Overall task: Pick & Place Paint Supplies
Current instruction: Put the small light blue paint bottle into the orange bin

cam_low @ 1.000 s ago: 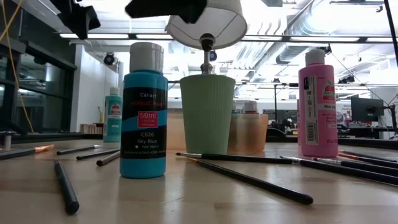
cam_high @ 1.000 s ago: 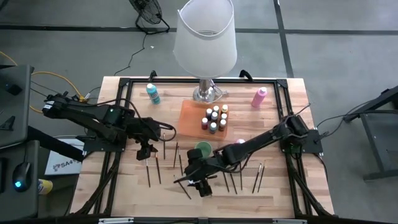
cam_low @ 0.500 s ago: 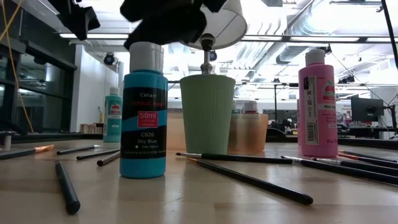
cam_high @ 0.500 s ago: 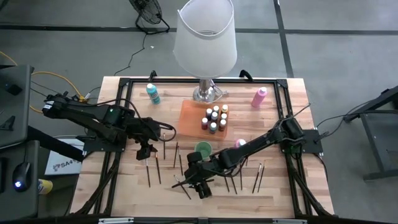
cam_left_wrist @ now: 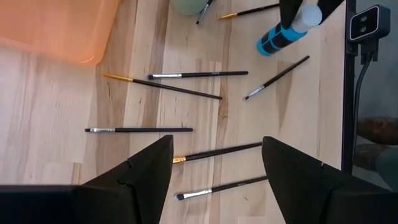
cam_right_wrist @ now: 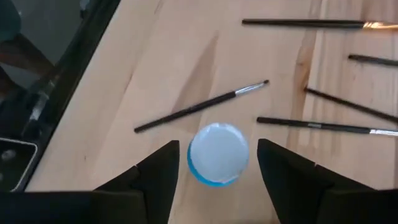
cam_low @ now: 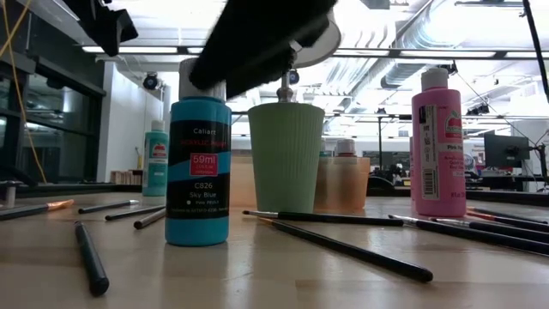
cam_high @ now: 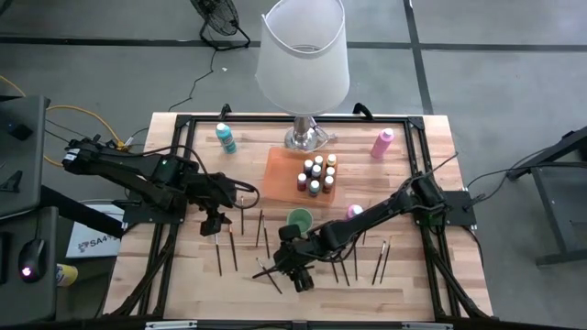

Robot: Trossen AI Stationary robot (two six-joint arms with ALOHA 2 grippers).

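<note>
High view: the wooden desk [cam_high: 183, 275] carries a big white-shaded lamp [cam_high: 303, 55] at the far edge, well beyond both pincers. An orange tray [cam_high: 282, 170] sits just in front of the lamp, holding a cluster of small paint bottles [cam_high: 316, 174], between the two arms and farther back than either pincer. A green cup [cam_high: 299, 220] stands just behind the right pincer [cam_high: 295, 268], and a pink bottle [cam_high: 382, 142] stands far back on that arm's side. A teal bottle [cam_high: 225, 137] stands back beyond the left pincer [cam_high: 215, 223].

The right pincer hangs directly over the sky blue bottle [cam_right_wrist: 217, 154], which stands upright on the desk near the front edge. Its two fingers [cam_right_wrist: 155, 180] are spread apart, one on each side of the white cap, with clear gaps showing, so they are not touching it.

The left pincer hovers open and empty above scattered dark-handled brushes [cam_left_wrist: 138, 130], which lie flat on the wood below and ahead of it.
</note>
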